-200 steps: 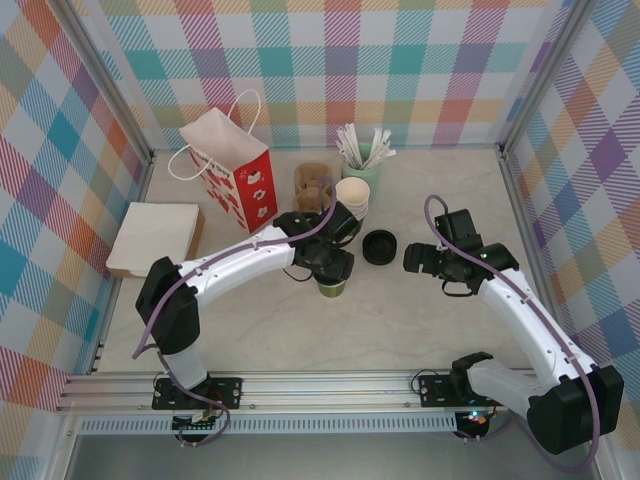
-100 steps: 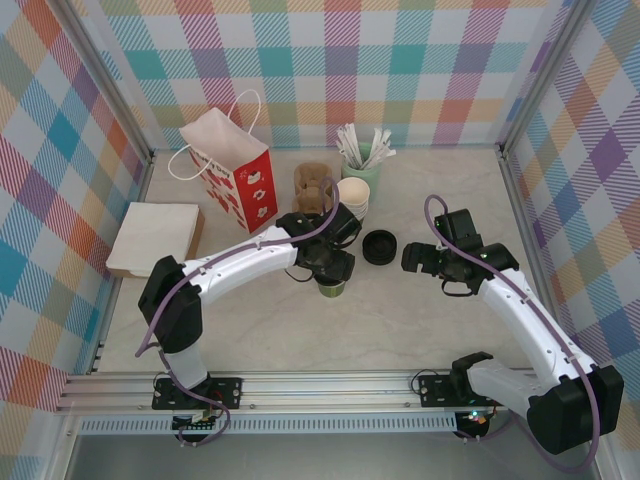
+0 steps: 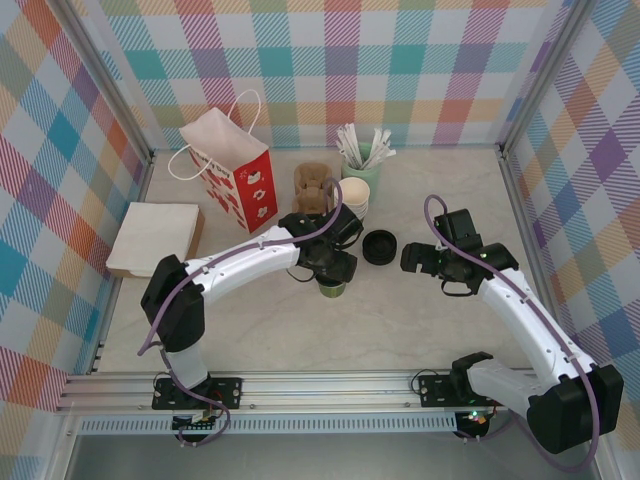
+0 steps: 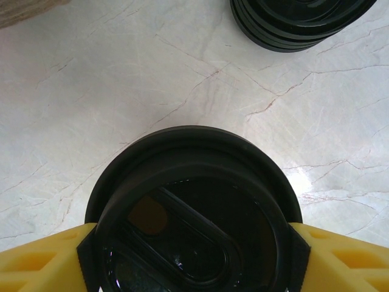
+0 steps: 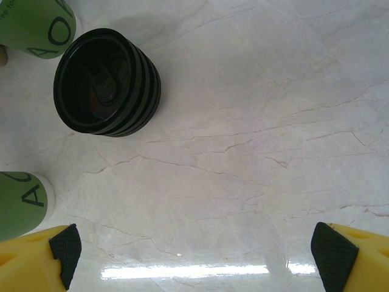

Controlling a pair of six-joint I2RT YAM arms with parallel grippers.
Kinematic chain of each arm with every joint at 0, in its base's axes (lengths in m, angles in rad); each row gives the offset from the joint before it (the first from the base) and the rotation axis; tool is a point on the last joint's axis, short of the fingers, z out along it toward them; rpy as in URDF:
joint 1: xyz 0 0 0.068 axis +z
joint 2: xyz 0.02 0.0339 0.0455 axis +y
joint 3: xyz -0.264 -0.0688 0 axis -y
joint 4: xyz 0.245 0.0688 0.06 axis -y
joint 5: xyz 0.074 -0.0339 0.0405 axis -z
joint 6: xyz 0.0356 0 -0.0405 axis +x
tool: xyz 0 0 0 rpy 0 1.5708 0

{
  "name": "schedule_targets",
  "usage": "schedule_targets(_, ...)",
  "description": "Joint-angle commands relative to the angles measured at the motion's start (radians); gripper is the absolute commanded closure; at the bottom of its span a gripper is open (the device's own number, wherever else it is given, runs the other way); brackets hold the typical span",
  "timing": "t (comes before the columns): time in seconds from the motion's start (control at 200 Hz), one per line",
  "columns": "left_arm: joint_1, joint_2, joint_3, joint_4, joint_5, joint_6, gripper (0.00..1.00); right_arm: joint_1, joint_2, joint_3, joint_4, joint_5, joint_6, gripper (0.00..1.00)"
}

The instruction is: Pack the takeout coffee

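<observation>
Marble tabletop (image 5: 243, 121); white-rimmed cup (image 5: 18, 207) lettered "A"

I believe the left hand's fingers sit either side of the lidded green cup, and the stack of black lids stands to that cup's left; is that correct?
Not quite. The top external view shows the stack of black lids standing to the right of the lidded green cup, not its left. The left hand's fingers do sit either side of that cup.
</observation>
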Motion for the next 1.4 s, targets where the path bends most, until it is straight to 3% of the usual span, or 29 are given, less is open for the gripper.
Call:
schedule_targets(0.0, -0.023, 0.021, 0.029, -0.031, 0.018, 0.021, 0.26, -0.006, 0.010, -0.010, 0.012, -0.017, 0.001, 0.01)
schedule_targets(0.42, -0.024, -0.013, 0.053, -0.040, 0.014, 0.015, 0.19, -0.006, 0.034, 0.013, 0.015, -0.077, -0.017, 0.00)
schedule_targets(0.685, -0.024, -0.058, 0.065, -0.045, 0.010, 0.002, 0.10, -0.006, 0.070, 0.059, 0.015, -0.174, -0.033, 0.01)
schedule_targets(0.825, -0.009, -0.094, 0.060, -0.070, -0.017, -0.029, 0.08, -0.006, 0.101, 0.088, 0.029, -0.273, -0.020, 0.06)
schedule_targets(1.145, 0.159, -0.232, -0.154, 0.111, 0.270, -0.153, 0.19, 0.034, 0.231, 0.177, 0.071, -0.489, 0.061, 0.22)
schedule_targets(1.395, 0.216, -0.232, -0.258, 0.170, 0.336, -0.205, 0.28, 0.151, 0.352, 0.260, 0.054, -0.495, 0.091, 0.26)
